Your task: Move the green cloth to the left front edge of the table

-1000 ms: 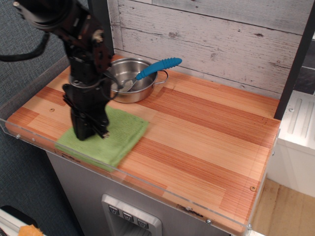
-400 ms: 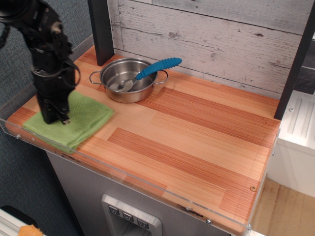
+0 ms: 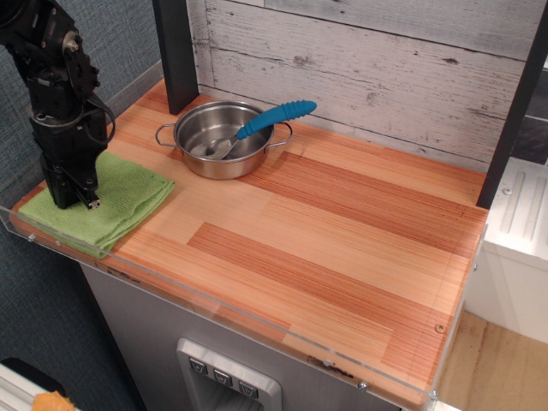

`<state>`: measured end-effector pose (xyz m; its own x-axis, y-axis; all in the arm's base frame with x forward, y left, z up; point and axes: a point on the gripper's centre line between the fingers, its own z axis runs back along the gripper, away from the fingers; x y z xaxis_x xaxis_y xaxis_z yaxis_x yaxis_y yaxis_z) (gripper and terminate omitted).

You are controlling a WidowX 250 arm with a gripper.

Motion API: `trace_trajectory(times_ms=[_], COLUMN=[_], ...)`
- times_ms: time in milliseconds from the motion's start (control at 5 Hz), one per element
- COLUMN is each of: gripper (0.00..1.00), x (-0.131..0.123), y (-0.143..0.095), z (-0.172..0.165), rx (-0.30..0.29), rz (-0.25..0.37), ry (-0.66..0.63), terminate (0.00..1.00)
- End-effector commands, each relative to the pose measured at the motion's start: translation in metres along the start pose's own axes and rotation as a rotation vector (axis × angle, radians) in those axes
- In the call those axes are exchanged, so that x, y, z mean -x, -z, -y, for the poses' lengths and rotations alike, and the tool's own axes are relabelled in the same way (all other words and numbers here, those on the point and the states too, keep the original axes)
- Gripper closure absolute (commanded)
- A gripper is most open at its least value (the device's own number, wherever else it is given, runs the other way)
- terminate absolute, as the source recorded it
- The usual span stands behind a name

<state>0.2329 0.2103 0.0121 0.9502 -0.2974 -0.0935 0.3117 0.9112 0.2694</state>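
The green cloth (image 3: 124,201) lies flat at the front left corner of the wooden table (image 3: 342,240), up against the clear acrylic rim (image 3: 51,244). My black gripper (image 3: 75,199) points straight down onto the left half of the cloth. Its fingers are together, with the tips pinching the fabric against the table top. The arm rises from there to the top left of the view and hides part of the cloth's left side.
A steel pot (image 3: 224,158) with a blue-handled spoon (image 3: 276,117) in it stands at the back, right of the cloth. A black post (image 3: 175,51) rises behind the pot at the wall. A white unit (image 3: 522,214) stands beyond the table's right edge.
The gripper has dragged the green cloth leftward along the front edge, from in front of the pot to the front left corner. The pot and spoon have not moved.
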Motion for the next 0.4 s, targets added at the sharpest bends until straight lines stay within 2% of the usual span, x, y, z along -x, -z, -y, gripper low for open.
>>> trace_trajectory(times_ms=[0, 200], gripper=[0.00, 0.00], x=[-0.014, -0.017], y=[-0.042, -0.059], z=[-0.017, -0.021], rx=[-0.052, -0.065], rz=[0.069, 0.075], ry=[0.002, -0.032], terminate=[0.00, 0.00])
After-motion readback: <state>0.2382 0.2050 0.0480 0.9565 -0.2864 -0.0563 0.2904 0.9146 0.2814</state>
